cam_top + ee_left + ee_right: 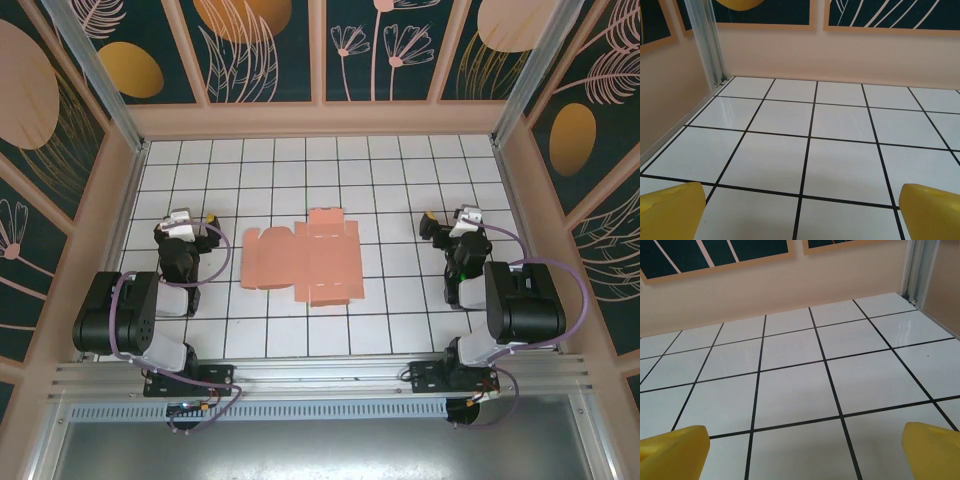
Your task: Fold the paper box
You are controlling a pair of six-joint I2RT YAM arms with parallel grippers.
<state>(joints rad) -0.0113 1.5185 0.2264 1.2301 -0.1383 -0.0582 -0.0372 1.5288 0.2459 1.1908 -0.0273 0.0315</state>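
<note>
lying flat on the white tiled worktop [400,325], the salmon-pink cardboard paper box [300,258] sits unfolded between left arm [120,315] and right arm [525,300], nearer the left. left jaws and right jaws both spread wide, gripping nothing.

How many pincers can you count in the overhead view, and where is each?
2. The left pincer sits left of the paper box, open. The right pincer sits right of it, also open. Neither touches it.

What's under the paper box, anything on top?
The paper box lies flat, unfolded, on the white tiled table. Nothing sits on top. The tiles beneath are covered.
</note>
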